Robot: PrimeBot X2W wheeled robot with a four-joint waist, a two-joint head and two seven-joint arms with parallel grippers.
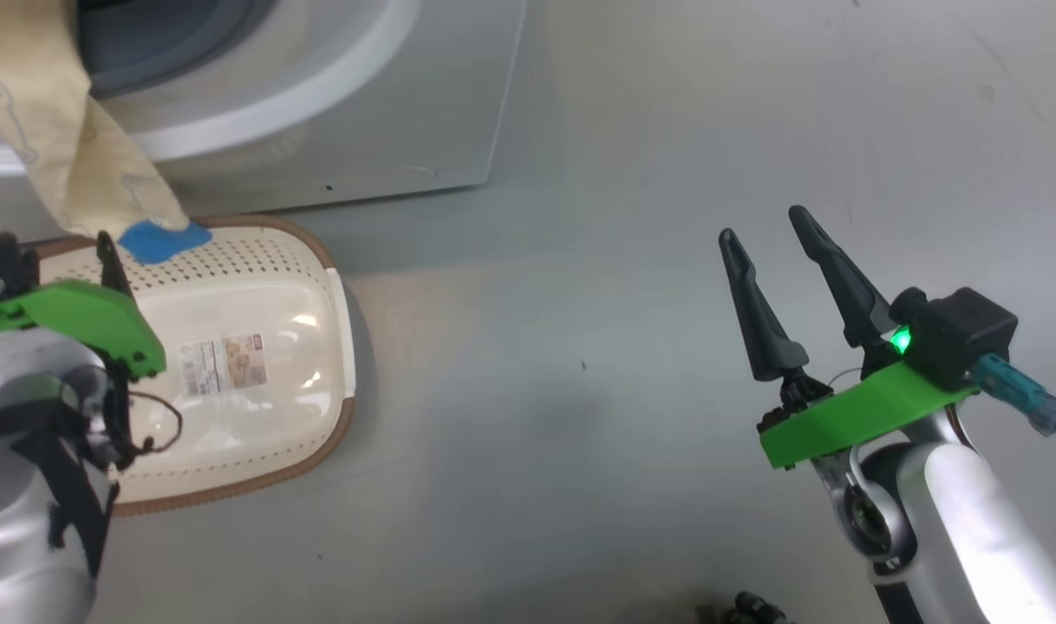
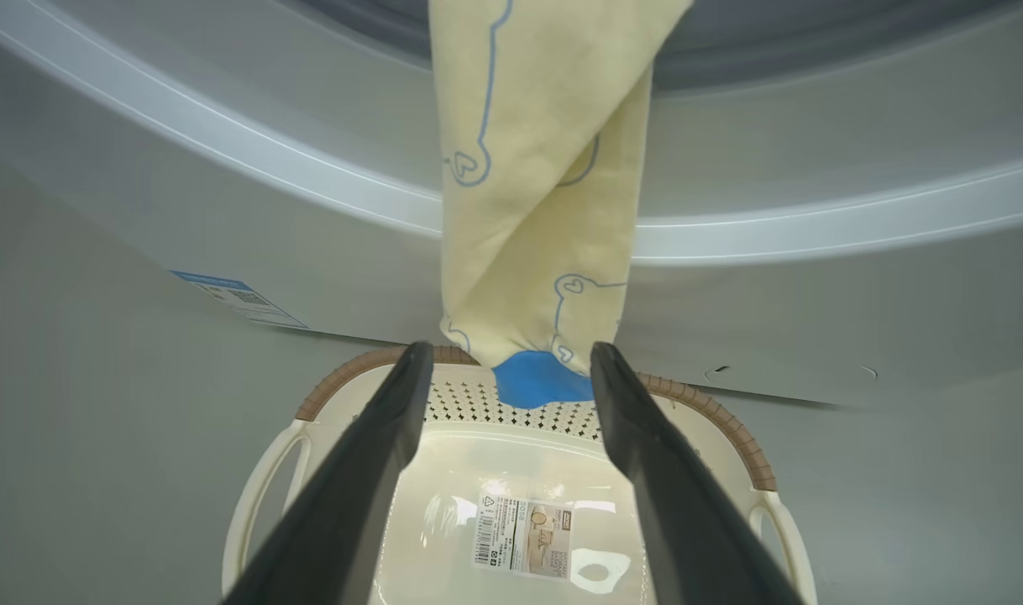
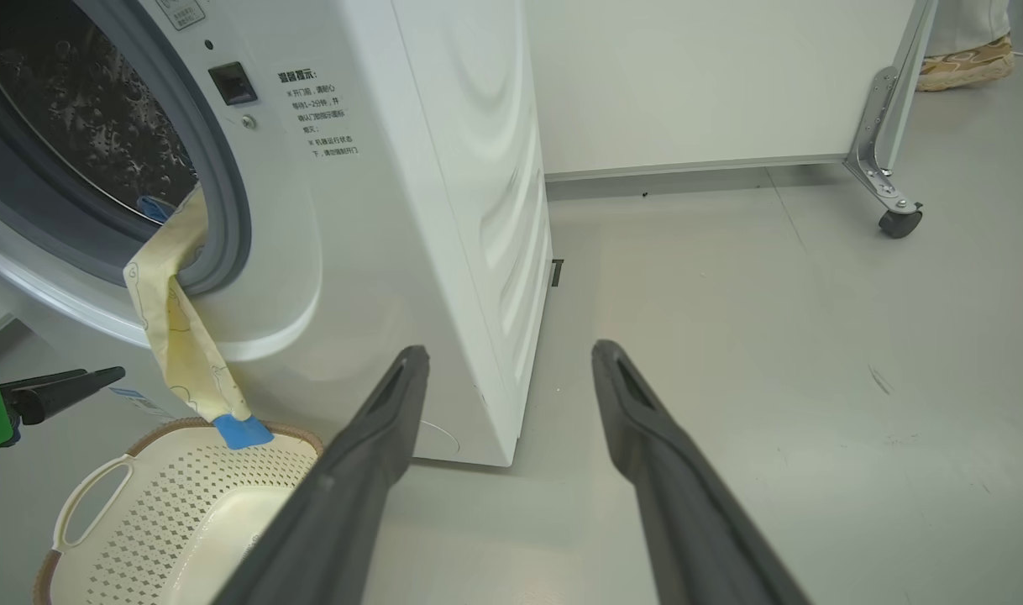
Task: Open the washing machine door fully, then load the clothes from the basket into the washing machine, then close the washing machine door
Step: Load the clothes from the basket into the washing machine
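Note:
The washing machine (image 3: 444,210) stands with its drum opening uncovered; the washing machine door is out of view. A cream-yellow garment of the clothes (image 2: 537,210) hangs out of the opening, and its blue end rests on the far rim of the basket (image 2: 713,424). On the floor before the machine the basket (image 1: 342,347) holds nothing but its label sticker. My left gripper (image 2: 509,363) is open above the basket, its fingertips on either side of the blue end and apart from it. My right gripper (image 1: 760,223) is open and empty over bare floor to the right.
Grey floor stretches right of the machine. A white panel on a metal leg with a caster (image 3: 898,220) stands at the back right, and a person's shoe (image 3: 965,63) shows behind it. The machine's side wall (image 3: 511,252) is left of my right gripper.

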